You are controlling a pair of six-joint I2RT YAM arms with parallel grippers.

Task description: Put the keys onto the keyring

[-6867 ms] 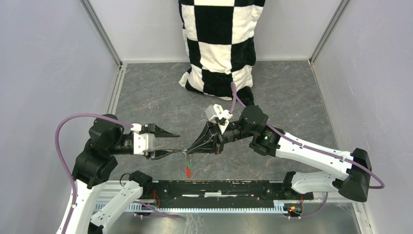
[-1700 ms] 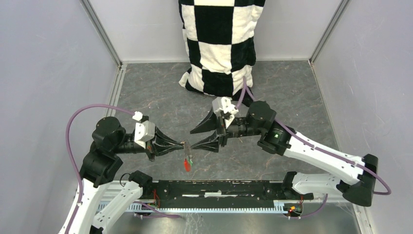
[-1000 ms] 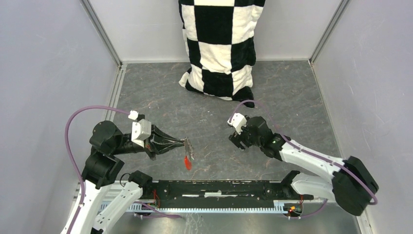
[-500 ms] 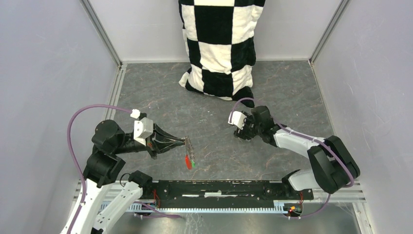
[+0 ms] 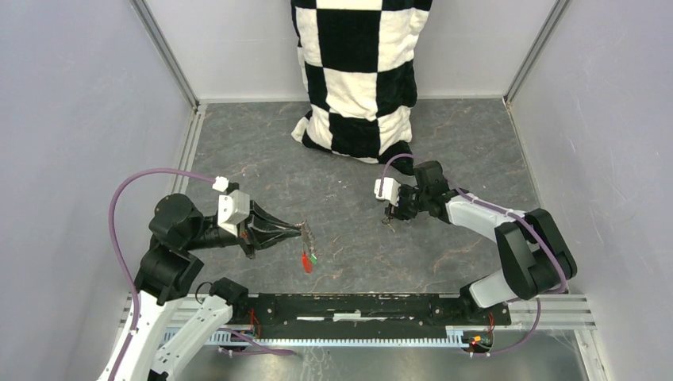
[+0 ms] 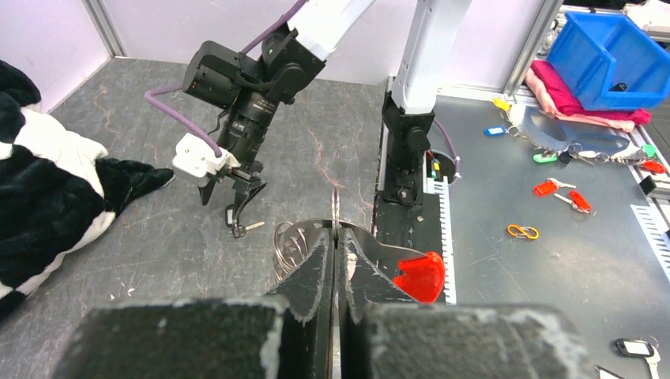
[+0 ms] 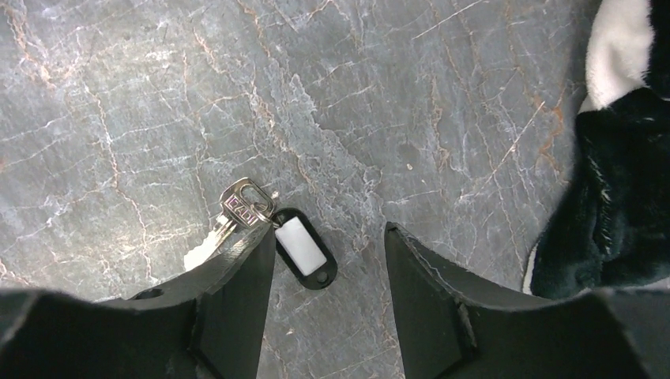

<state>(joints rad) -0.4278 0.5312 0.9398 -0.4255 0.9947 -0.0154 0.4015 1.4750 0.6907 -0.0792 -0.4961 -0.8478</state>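
Note:
My left gripper (image 5: 299, 230) is shut on the thin silvery keyring (image 6: 335, 207), which it holds edge-on above the floor. The red tag (image 5: 305, 264) hangs below the ring, with a green tag (image 5: 314, 257) beside it. In the left wrist view the red tag (image 6: 420, 276) shows to the right of my shut fingers (image 6: 316, 264). The key with the black tag (image 7: 305, 246) lies flat on the grey floor, its silver blade (image 7: 235, 213) partly under my right gripper's left finger. My right gripper (image 7: 328, 237) points down over it, open, with the tag between the fingers and close to the left one.
A black-and-white checkered plush (image 5: 357, 71) stands at the back, and its dark edge (image 7: 608, 213) is just behind my right gripper. Grey walls close in both sides. A black rail (image 5: 357, 305) runs along the near edge. Beyond it stands a bench with a blue bin (image 6: 604, 51).
My right arm swung away from the keyring to the back right and came down over the black-tagged key, its jaws now open. My left gripper kept the keyring and barely moved.

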